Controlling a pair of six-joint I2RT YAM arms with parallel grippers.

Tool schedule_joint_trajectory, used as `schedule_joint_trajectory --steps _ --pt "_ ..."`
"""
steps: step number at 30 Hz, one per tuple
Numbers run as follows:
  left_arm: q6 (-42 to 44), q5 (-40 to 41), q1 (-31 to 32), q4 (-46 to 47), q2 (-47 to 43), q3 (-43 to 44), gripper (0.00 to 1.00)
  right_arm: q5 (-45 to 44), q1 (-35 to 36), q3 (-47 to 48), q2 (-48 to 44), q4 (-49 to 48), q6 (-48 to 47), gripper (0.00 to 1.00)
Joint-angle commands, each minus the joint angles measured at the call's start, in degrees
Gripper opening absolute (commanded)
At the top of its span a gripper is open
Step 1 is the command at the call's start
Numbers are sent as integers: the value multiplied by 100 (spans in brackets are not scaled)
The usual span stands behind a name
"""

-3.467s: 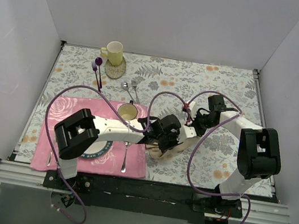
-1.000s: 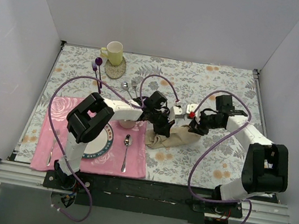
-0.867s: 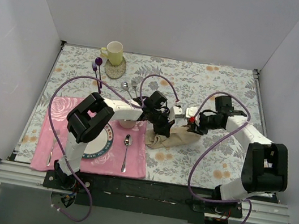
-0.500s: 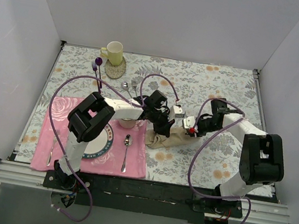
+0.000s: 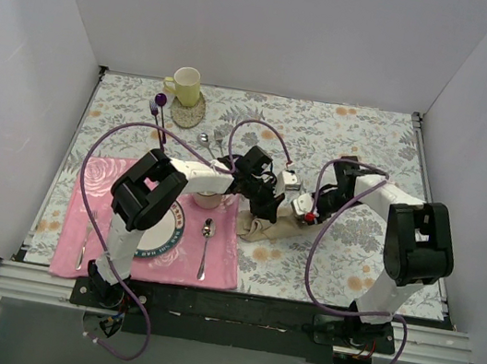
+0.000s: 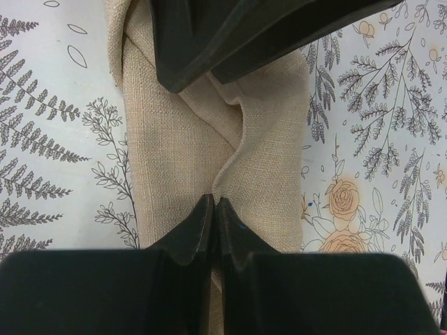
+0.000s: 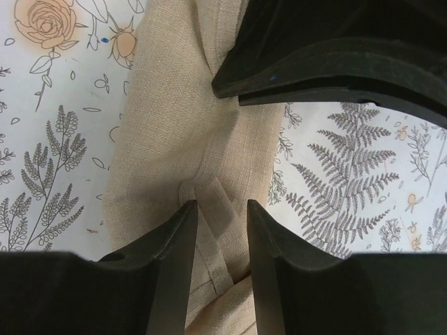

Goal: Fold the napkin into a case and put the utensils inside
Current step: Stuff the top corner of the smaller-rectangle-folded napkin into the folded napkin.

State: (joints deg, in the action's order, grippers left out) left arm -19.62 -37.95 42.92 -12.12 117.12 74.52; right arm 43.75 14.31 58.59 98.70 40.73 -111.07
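Napkin (image 5: 275, 228): folded to a narrow oblong strip, flat on the tablecloth (image 5: 371, 147), just off the right edge of the placemat (image 5: 221, 270). Its long axis slants away from the placemat toward the far right. Whether the near end touches the placemat edge I cannot tell.

Left gripper (image 6: 214, 202): sits over the strip end nearer the placemat. Jaws are fully closed, tips pinched together on a raised crease running down the strip's middle. The cloth edge leads straight into the closed tips, so I read it as gripping the napkin.

Right gripper (image 7: 222, 213): sits over the strip end farther from the placemat. Jaws are part-way apart, tips down at the cloth and straddling a small puckered ridge. The ridge is narrower than the gap and neither finger visibly presses it, so nothing is held.

The two grippers face each other along the strip, tips close but apart.

Utensils: spoon (image 5: 203, 138) and fork (image 5: 218, 141) lie side by side on the tablecloth, just beyond the placemat's far edge. They are well apart from the napkin and not inside it.

On the placemat: plate (image 5: 177, 220), partly under the left arm, and a long spoon (image 5: 204, 248) just right of it.
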Motion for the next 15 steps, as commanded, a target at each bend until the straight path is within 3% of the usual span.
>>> schedule_joint_trajectory --steps 1,10,15 --pt "195 201 -11 -423 250 -25 0 -138 72 390 238 558 -494 42" --pt "230 157 -46 -467 232 -43 0 -577 195 715 651 883 -592 36" --pt "257 148 -73 -458 250 -34 0 -718 204 821 765 954 -539 14"
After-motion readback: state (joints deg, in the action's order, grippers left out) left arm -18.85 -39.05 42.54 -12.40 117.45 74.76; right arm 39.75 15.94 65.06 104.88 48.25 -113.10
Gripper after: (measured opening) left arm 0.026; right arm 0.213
